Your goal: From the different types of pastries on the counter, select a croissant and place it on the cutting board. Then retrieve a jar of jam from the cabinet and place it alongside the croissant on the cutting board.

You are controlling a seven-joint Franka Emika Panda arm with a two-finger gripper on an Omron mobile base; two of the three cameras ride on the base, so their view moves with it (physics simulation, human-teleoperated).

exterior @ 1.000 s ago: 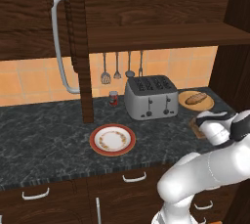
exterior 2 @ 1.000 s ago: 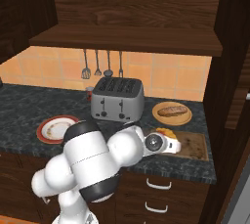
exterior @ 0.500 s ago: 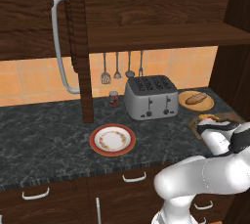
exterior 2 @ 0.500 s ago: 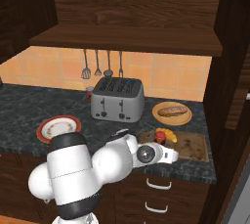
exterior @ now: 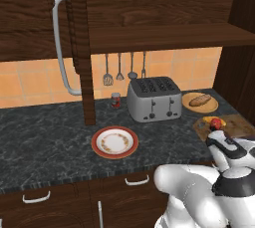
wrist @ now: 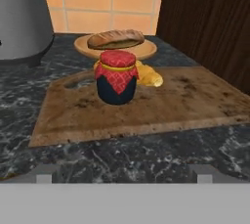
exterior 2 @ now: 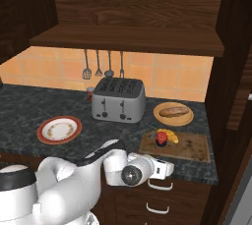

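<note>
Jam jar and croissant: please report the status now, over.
Gripper open, holding nothing. Jam jar upright on cutting board, croissant right behind it. Nothing in the way.

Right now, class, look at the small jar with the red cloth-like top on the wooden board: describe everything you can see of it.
The small squat dark glass jar with a red chequered cover stands upright on the flat brown wooden cutting board, near the board's handle end. A thin yellow band ties the cover below the lid, and the cover's edge hangs down over the dark body. The golden-yellow crescent croissant lies right behind it, seemingly touching. Nothing grips the jar. In the right base view it sits at the board's left part.
</note>
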